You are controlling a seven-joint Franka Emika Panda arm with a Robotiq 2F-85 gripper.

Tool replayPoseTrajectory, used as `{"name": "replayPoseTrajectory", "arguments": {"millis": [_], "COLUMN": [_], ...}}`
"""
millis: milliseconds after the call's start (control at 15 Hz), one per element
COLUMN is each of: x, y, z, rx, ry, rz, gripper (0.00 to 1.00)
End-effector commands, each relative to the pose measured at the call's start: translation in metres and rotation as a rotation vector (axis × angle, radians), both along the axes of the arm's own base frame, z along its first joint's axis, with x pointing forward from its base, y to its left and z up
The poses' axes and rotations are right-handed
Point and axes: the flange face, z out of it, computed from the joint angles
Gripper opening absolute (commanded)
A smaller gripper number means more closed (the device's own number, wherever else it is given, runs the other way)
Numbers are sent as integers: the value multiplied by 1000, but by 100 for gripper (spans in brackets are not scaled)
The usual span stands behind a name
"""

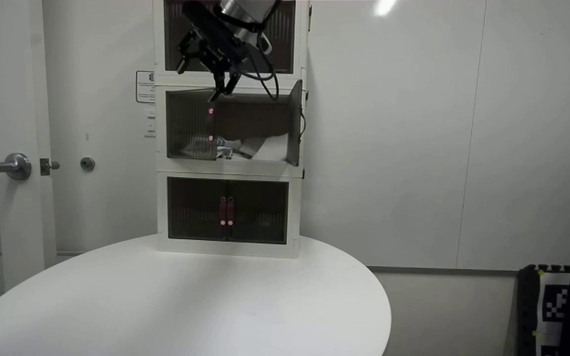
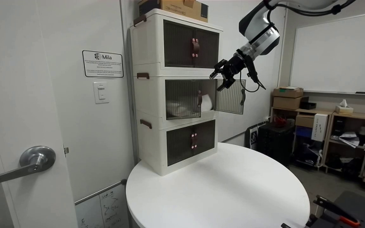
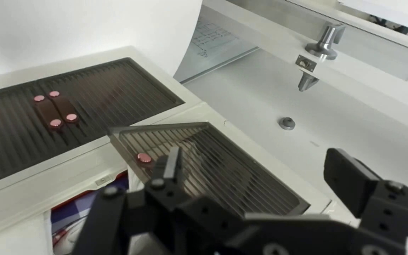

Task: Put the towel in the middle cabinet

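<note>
The middle cabinet (image 1: pixel 260 169) (image 2: pixel 149 95) has its right door (image 1: pixel 295 123) (image 2: pixel 230 96) swung wide open. Its left door (image 1: pixel 191 123) (image 2: pixel 182 98) (image 3: pixel 225 170) stands slightly ajar. White cloth that looks like the towel (image 1: pixel 272 148) (image 2: pixel 206 103) (image 3: pixel 20 235) lies inside on the cabinet floor, with blue and patterned material (image 3: pixel 73 209) beside it. The left part shows only dimly through the ribbed door. My gripper (image 1: pixel 197 81) (image 2: pixel 216 82) (image 3: pixel 257 166) is open and empty, in front of the upper part of the middle cabinet, fingers apart and touching nothing visible.
The top cabinet (image 2: pixel 190 71) and the bottom cabinet (image 1: pixel 228 249) (image 2: pixel 188 167) (image 3: pixel 154 118) are shut. The stack stands on a round white table (image 1: pixel 215 306) (image 2: pixel 220 196). A cardboard box (image 2: pixel 182 8) sits on top. A room door with a handle (image 1: pixel 18 165) (image 2: pixel 38 160) is at the left.
</note>
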Motion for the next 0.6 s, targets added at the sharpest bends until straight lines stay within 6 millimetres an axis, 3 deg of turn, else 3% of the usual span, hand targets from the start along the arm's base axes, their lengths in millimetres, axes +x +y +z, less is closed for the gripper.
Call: {"name": "replayPoseTrajectory", "arguments": {"millis": [0, 533], "x": [-24, -79], "y": [18, 53], "z": [22, 67], "rx": [-136, -439], "ry": [-114, -227], "rz": [64, 336], "gripper": [100, 100]}}
